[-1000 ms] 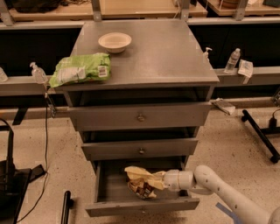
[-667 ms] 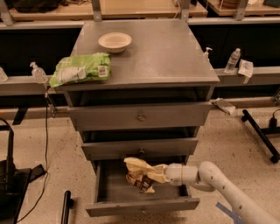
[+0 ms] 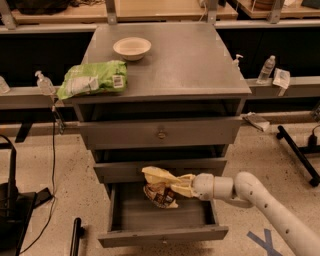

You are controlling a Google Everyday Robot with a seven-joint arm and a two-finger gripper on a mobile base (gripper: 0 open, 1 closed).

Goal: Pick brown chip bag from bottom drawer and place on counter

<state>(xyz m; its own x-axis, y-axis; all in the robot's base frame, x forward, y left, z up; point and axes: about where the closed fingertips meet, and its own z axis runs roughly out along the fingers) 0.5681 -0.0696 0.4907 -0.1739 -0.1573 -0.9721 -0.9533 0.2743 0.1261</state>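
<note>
Grey metal tabletop [image 3: 190, 60] unchanged from earlier frame. Bottom drawer [image 3: 162, 236] pulled out below tabletop's front edge. White arm [image 3: 265, 200] reaches in from right, higher than second ago. Middle drawer front [image 3: 120, 171] shut, directly behind bag's top. Green chip bag [image 3: 92, 78] overhangs tabletop's front-left corner. Brown chip bag [image 3: 161, 192] risen off drawer floor, hanging over open drawer. Bowl [image 3: 132, 48] near back edge, left of centre. Gripper [image 3: 185, 186] at brown chip bag's right end, jaws clenched on crumpled cream edge.

flr [image 3: 280, 165] pale, speckled | rear: pale wood benchtop [image 3: 150, 7] | grey ledges [image 3: 20, 95] L+R | blk cable [image 3: 53, 150] hangs L | blk stand foot [image 3: 299, 154] R | my gripper [image 3: 189, 185] low ctr-R
</note>
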